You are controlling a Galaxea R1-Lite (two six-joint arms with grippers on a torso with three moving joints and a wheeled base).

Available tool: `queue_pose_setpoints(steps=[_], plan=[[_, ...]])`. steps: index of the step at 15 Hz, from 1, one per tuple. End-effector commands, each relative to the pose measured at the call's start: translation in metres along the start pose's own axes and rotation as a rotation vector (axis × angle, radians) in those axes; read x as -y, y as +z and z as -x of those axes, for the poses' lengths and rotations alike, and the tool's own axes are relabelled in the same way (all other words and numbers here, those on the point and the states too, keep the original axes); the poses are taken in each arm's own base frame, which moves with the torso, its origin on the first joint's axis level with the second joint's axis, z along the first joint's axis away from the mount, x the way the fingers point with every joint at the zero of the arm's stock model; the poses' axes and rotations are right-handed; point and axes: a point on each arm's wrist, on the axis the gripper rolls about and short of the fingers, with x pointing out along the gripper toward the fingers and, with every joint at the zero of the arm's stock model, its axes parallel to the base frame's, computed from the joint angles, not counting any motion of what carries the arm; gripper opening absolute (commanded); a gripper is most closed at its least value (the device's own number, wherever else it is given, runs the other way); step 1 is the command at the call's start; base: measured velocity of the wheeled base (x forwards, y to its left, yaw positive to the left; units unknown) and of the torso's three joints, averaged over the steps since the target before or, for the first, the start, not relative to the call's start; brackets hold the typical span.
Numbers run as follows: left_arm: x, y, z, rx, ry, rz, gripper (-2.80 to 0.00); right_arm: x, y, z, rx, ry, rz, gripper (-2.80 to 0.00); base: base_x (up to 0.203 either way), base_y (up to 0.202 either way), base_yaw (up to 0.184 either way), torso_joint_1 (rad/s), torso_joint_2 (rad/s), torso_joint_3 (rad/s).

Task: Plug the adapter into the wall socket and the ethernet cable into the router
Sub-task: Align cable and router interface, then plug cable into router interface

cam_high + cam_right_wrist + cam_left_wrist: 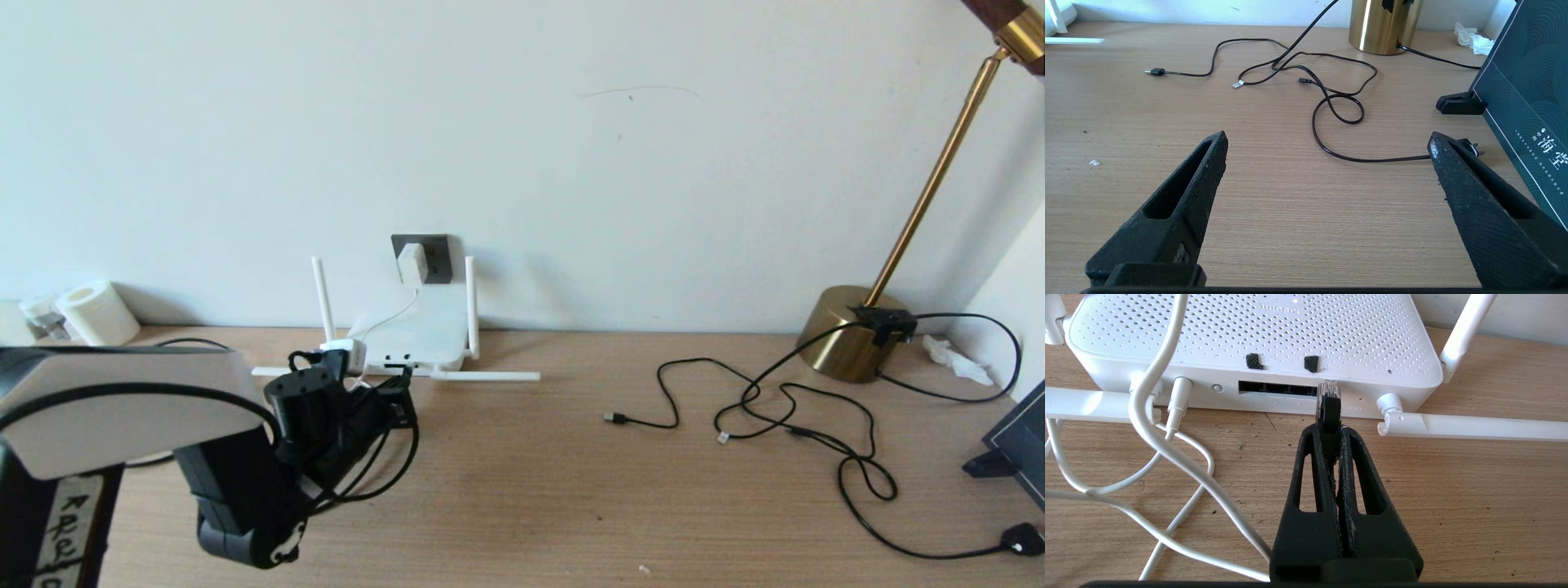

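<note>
Left gripper (1329,428) is clamping the ethernet cable (1328,408) by its plug, jaws closed tight, clear tip touching the router (1257,330) at the end of its port row, near the table's (1453,498) back edge. Plug is looking slightly off the opening, possibly; pushing now risks jamming or shoving the router back. Adapter (412,261) is sitting in the wall socket (437,255). Right gripper (1327,163) is hovering wide open, holding nothing, over the table's right part

One router (416,331) with four antennas (469,306) (two upright, two lying flat), one adapter (412,263) in one wall socket (437,255), one ethernet cable (384,465), one brass lamp (849,331), one toilet-paper roll (96,313).
</note>
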Motion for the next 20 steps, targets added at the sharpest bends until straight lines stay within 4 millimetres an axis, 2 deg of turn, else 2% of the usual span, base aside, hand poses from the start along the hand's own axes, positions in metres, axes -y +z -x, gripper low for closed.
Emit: queue_pose_setpoints(steps=[1, 20], plan=[[-0.0007, -0.0006, -0.0007, 0.005, 0.001, 0.001, -2.8, 0.0, 0.0, 0.0, 0.001, 0.0, 0.0, 0.0, 0.0, 0.0, 0.0, 0.0, 0.0, 0.0], [-0.002, -0.0048, -0.0072, 0.006, 0.004, 0.002, -2.8, 0.0, 0.0, 0.0, 0.001, 0.0, 0.0, 0.0, 0.0, 0.0, 0.0, 0.0, 0.0, 0.0]])
